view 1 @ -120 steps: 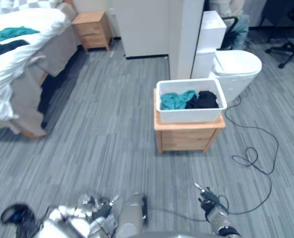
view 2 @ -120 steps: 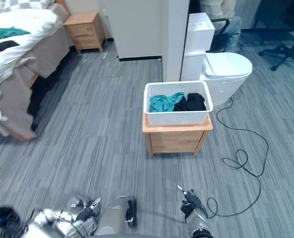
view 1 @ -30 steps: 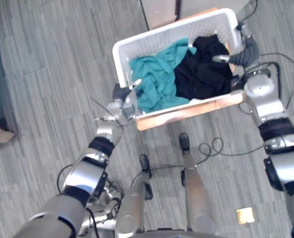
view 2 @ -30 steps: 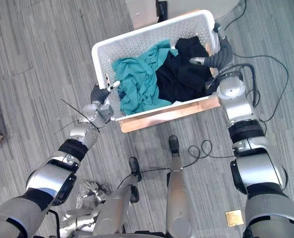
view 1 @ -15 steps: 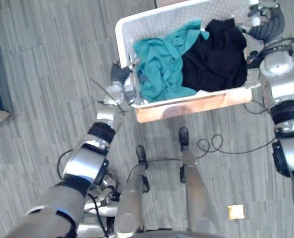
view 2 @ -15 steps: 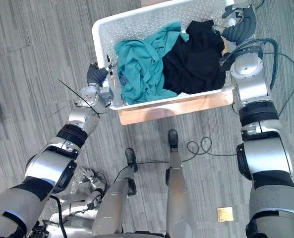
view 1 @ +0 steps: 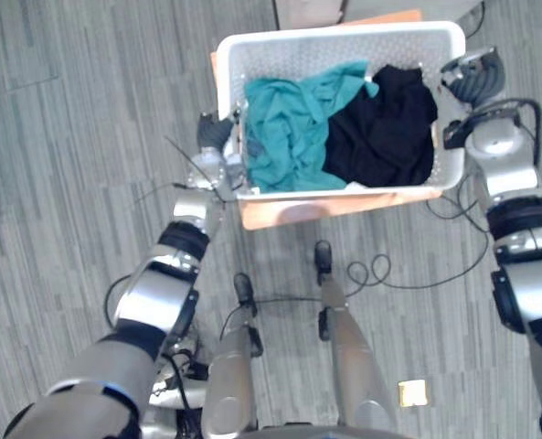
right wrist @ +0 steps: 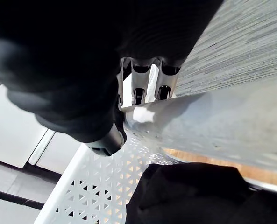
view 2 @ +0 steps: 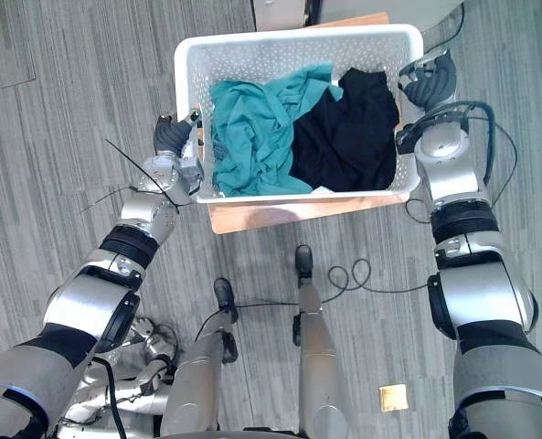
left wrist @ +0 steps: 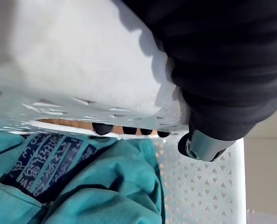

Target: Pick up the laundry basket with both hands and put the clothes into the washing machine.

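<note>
Head views, looking down. The laundry basket (view 2: 280, 53) stands in the upper centre of the frame and appears to rest on a small wooden table (view 2: 280, 215), whose front edge shows just below the basket's near wall. Inside lie a teal garment (view 2: 252, 128), toward the left of the frame, and a black garment (view 2: 344, 137) touching it on the right.

My left hand (view 2: 173, 146) is at the basket's left end and my right hand (view 2: 428, 87) at its right end, both at rim height. In the left wrist view my dark fingertips (left wrist: 102, 128) are hooked under the rim while the thumb (left wrist: 201, 144) sits on the perforated inner wall: the hand is closed round the rim. In the right wrist view the fingers (right wrist: 137, 95) run over the rim's outer lip and the thumb (right wrist: 105, 140) presses inside it: likewise a closed hold.

Handling, as I judge it: the basket is thin perforated plastic, light and fairly stiff, though the long walls may flex. The rolled rim at the two short ends is the proper hold. The load is soft, light cloth that can shift, so the lift should be level and even on both sides.
</note>
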Available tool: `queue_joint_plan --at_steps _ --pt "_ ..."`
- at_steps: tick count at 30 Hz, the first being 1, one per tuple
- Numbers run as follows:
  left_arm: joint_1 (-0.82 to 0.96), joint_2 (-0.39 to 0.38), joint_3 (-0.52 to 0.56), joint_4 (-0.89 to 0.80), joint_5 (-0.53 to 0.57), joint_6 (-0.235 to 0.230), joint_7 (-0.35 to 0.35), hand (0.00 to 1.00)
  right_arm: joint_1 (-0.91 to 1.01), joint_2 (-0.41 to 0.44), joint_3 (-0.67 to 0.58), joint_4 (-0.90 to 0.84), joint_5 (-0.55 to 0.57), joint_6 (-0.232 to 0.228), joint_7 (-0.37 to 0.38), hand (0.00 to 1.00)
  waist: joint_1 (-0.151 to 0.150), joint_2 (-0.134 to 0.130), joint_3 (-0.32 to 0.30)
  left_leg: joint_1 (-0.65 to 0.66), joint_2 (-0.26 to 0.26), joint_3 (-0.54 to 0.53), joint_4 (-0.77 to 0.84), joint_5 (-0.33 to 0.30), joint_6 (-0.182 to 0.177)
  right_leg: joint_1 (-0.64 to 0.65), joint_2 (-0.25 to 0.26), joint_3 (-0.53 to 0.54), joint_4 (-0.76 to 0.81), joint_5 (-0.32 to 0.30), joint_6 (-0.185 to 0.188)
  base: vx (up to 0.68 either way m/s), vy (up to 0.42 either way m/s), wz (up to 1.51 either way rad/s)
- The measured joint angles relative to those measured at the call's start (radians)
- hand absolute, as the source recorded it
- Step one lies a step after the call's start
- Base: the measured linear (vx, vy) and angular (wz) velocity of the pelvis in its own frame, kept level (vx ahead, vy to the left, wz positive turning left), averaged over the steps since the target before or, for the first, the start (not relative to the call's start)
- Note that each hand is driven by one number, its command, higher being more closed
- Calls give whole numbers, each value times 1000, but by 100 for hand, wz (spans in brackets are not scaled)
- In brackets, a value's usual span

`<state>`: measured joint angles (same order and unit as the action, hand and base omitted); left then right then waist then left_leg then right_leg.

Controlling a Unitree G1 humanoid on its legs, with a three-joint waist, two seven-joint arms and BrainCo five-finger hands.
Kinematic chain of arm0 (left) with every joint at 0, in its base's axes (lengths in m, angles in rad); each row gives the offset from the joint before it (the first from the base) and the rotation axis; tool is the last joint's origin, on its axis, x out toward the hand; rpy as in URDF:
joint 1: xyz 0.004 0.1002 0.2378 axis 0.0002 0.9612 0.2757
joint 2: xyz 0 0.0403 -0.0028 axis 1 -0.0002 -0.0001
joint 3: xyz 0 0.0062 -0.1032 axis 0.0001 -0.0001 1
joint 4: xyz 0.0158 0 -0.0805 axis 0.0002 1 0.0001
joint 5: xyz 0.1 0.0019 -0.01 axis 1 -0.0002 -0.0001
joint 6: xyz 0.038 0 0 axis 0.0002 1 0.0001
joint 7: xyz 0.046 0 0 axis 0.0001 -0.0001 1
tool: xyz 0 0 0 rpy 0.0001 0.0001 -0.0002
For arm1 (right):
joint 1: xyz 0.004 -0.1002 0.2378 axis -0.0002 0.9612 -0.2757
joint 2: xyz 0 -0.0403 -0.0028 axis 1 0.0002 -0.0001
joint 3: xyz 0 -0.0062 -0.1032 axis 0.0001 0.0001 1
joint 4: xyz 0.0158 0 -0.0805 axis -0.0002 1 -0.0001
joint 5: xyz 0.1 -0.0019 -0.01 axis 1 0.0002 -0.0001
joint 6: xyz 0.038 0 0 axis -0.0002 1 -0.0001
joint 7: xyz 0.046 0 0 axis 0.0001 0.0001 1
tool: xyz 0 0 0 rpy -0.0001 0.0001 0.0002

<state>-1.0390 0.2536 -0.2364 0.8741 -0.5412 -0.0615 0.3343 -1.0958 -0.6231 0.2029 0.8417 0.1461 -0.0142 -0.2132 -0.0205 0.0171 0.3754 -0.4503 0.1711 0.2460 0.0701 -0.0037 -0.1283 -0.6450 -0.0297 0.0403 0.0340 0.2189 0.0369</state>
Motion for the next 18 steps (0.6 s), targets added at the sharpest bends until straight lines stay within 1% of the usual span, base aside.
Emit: queue_joint_plan --at_steps 2,5,6,8,10,12,13,15,18 --pt "7 -15 0 6 6 16 0 100 31 19 -44 7 0 -4 0 100 2 -2 1 13 0 -6 0 0 0 17 0 -4 0 0 0 8 -17 5" --pt "40 -29 4 5 6 15 0 100 65 35 -56 16 0 -7 0 100 2 -2 1 32 0 -8 -1 0 0 36 -1 -6 0 0 0 0 0 0" --pt "48 -39 4 5 6 16 0 100 81 49 -92 16 1 -8 0 100 5 -2 1 37 0 -11 -1 0 0 42 -1 -7 -1 -1 0 8 -18 4" --pt "66 -46 8 5 6 15 1 100 104 68 -122 14 2 -10 0 100 6 -2 1 45 -1 -13 -2 0 0 53 -2 -8 -4 -1 0 3 -14 2" --pt "88 -52 13 5 6 14 1 100 127 78 -127 -4 17 -12 0 100 6 -2 0 59 -1 -12 -6 1 0 66 -2 -7 -8 -1 0 0 0 0" --pt "127 -54 12 -7 4 12 6 100 190 102 -154 -50 78 -22 -6 100 4 -3 0 88 -5 -12 -30 5 -5 88 -2 -6 -19 -1 0 0 0 0" --pt "131 -54 12 -10 4 12 6 100 198 107 -159 -55 84 -24 -7 100 4 -3 0 92 -6 -12 -33 5 -5 91 -2 -6 -20 -1 0 0 0 0" --pt "182 -54 10 -44 4 13 11 100 255 131 -168 -95 131 -37 -28 100 1 -3 0 115 -10 -12 -40 5 -5 112 -3 0 -28 -1 0 29 -19 -6" --pt "243 -51 2 -79 3 14 15 100 322 160 -193 -135 156 -40 -32 100 -5 -3 0 147 -15 -13 -50 5 -5 143 -5 2 -38 -1 0 37 -7 -5"
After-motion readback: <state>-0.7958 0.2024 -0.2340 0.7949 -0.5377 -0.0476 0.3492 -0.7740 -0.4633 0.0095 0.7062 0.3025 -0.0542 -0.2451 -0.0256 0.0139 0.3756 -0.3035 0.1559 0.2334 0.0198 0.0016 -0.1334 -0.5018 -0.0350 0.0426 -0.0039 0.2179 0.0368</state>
